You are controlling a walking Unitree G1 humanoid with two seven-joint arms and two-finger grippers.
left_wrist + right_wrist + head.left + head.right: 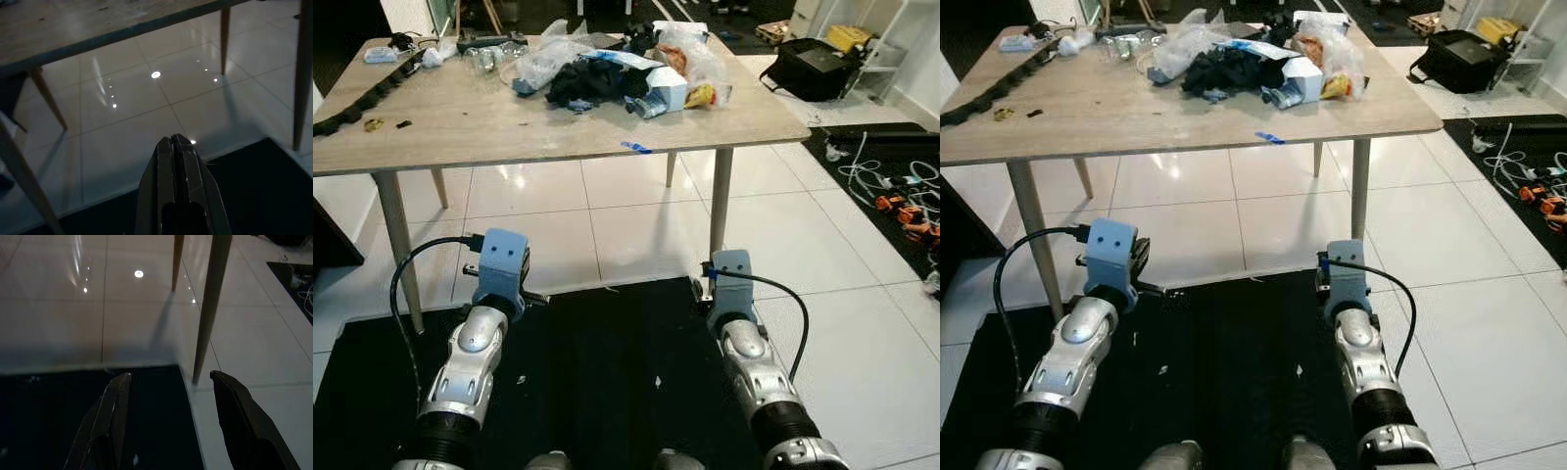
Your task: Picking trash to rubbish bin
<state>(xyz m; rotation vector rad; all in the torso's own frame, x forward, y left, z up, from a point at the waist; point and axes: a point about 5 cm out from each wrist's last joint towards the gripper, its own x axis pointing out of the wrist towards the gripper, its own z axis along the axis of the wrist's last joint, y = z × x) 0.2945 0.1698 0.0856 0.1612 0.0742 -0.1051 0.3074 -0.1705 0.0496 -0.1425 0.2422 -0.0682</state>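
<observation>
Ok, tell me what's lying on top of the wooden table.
On the wooden table: a trash heap of clear plastic bags, black fabric, a white carton, a snack wrapper. A black strap lies left. Anything beneath the heap is covered.

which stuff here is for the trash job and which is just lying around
For the job:
- trash pile on the wooden table
- blue scrap at the table's near edge
- left gripper, shut
- right gripper, open

Just lying about:
- black bag
- cables on the floor
- black mat
</observation>
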